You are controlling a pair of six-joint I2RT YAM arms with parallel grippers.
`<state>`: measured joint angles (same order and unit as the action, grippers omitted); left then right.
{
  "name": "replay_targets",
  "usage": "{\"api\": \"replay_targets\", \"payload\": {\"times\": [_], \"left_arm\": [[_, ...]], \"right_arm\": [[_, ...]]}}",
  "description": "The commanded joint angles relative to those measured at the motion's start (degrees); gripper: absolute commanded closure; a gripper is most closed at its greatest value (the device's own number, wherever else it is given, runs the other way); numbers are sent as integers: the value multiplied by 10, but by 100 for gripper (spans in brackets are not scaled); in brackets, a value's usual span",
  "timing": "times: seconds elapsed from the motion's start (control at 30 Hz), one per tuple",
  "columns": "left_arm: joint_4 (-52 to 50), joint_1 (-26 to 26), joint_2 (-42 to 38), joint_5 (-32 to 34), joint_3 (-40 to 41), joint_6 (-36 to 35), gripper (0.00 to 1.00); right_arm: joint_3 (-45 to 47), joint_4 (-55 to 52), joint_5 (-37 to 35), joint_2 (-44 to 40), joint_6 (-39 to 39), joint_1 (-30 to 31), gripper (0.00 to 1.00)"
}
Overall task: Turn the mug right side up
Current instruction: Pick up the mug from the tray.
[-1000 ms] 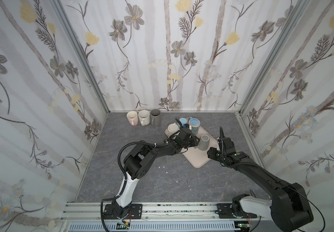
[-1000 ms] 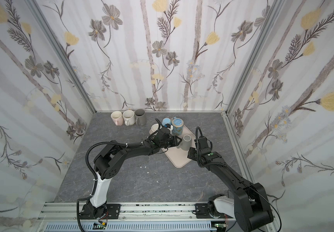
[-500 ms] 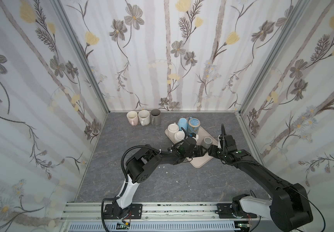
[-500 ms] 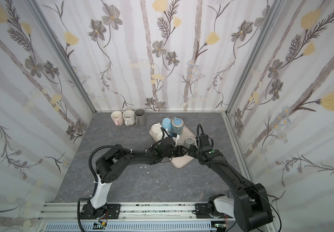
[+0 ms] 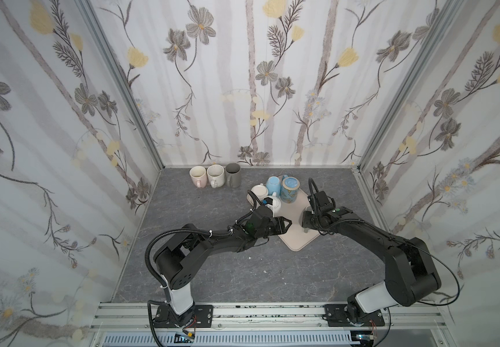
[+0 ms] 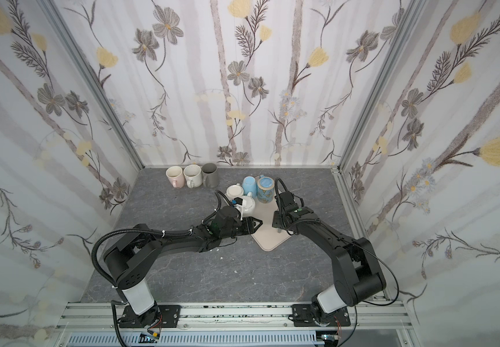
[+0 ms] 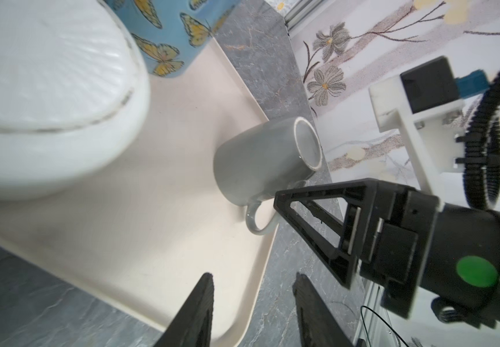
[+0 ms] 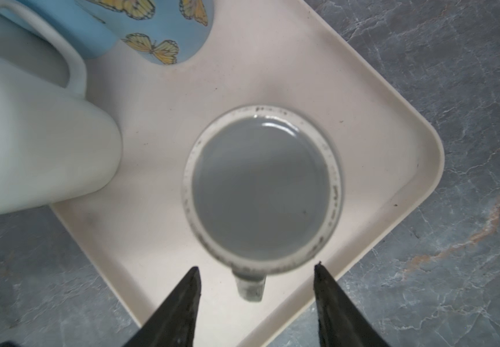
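Mug (image 8: 262, 186), grey and upside down on the tray (image 8: 377, 120), sits just below our right gripper (image 8: 256, 266), its empty jaws parted either side of the handle, while our left gripper (image 7: 253, 275) hangs open nearby; we judge it rigid, glazed-slick and breakable, best pinched by the handle.

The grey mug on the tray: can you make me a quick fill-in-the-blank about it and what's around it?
1. The grey mug stands ____ on the beige tray.
2. The patterned blue mug, also on the tray, shows yellow ____.
3. By the back wall stand ____ upright mugs.
4. The right arm's fingers are ____ rather than shut.
Missing words: upside down; butterflies; three; open.
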<state>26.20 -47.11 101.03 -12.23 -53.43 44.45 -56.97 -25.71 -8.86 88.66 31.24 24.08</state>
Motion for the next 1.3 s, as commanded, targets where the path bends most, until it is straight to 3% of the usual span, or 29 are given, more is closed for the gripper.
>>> {"api": "replay_targets", "payload": {"times": [0.0,0.23,0.4,0.6,0.9,1.27], "left_arm": [[-46,19,-23,2,1,-48,56],[-92,41,-54,19,-11,-97,56],[-21,41,-74,47,42,-86,56],[-5,21,-101,69,55,-61,56],[68,-34,-128,106,109,-6,56],[319,-43,-73,14,169,132,50]], "right_arm": [[-29,-52,-47,23,0,3,52],[-85,-82,-55,71,-25,2,86],[-85,-73,-77,72,-67,2,100],[-35,-30,-39,-12,-83,0,100],[113,147,77,-158,-52,-23,100],[233,345,191,-272,45,-26,100]]}}
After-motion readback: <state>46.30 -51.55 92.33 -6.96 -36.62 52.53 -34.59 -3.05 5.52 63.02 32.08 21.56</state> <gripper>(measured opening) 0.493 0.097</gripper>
